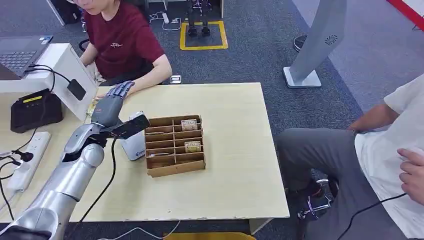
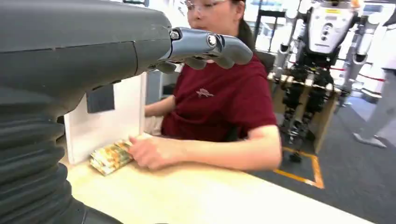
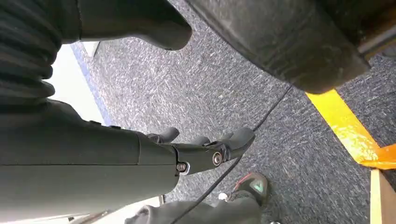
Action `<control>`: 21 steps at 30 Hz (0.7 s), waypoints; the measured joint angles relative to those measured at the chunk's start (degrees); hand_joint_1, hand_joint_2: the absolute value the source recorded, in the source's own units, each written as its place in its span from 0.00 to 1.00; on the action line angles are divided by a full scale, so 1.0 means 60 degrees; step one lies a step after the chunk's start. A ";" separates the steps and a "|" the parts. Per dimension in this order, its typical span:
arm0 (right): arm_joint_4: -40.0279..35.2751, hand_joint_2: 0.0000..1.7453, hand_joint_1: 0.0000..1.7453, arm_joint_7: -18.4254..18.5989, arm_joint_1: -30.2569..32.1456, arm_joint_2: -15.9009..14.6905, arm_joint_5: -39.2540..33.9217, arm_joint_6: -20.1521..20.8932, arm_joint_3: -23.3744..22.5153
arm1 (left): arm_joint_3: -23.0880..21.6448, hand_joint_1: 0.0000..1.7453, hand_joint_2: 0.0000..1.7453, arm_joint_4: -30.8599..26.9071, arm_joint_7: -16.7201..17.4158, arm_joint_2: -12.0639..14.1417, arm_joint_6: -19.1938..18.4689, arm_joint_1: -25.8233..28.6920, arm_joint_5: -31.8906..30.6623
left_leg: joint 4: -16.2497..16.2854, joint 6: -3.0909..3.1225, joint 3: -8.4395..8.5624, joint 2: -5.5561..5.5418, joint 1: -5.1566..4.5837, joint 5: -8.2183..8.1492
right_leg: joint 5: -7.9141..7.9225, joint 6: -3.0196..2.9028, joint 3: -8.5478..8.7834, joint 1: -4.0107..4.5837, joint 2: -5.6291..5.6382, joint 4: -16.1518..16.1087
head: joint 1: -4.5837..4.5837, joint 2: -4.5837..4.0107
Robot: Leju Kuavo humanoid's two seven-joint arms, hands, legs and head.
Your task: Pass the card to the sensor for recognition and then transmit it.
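table (image 1: 235, 150) | cardboard organizer (image 1: 175, 146) | card stack (image 2: 111, 157) | power strip (image 1: 27, 160)

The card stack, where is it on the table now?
In the left wrist view the card stack lies on the table beside the white box, under a person's hand.

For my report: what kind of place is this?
Probably a robotics lab or test office: grey carpet with a yellow floor square, other humanoid robots standing behind, and a table with a laptop.

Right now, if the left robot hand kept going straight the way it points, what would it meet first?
Probably the person's torso in the maroon shirt, beyond the left robot hand; depth is unclear.
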 joint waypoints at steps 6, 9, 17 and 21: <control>0.0004 1.00 0.00 -0.0008 0.0040 -0.0004 0.0000 0.0000 -0.0007 | -0.0138 0.00 1.00 -0.0780 0.0029 0.0138 -0.0164 0.0282 0.0113 | 0.0000 -0.0001 0.0000 -0.0001 0.0001 0.0002 | 0.0001 0.0000 -0.0002 0.0001 -0.0002 0.0000 | 0.0000 0.0000; 0.0004 1.00 0.00 -0.0008 0.0046 -0.0004 0.0000 0.0000 -0.0011 | -0.0153 0.00 1.00 -0.0941 0.0029 0.0157 -0.0182 0.0313 0.0124 | 0.0000 -0.0001 0.0000 -0.0001 0.0001 0.0004 | 0.0002 0.0000 -0.0002 0.0001 -0.0002 0.0002 | 0.0000 0.0000; 0.0004 1.00 0.00 -0.0007 0.0045 -0.0004 0.0000 0.0000 -0.0015 | -0.0167 0.00 1.00 -0.1076 0.0029 0.0208 -0.0186 0.0383 0.0135 | 0.0000 -0.0001 -0.0001 -0.0001 0.0001 0.0003 | 0.0002 0.0000 -0.0004 0.0001 -0.0001 0.0002 | 0.0000 0.0000; 0.0004 1.00 0.00 -0.0008 0.0044 -0.0004 0.0000 0.0000 -0.0015 | -0.0168 0.00 1.00 -0.1105 0.0029 0.0218 -0.0190 0.0398 0.0135 | 0.0000 -0.0001 -0.0001 -0.0001 0.0000 0.0003 | 0.0002 0.0000 -0.0004 0.0000 -0.0001 0.0002 | 0.0000 0.0000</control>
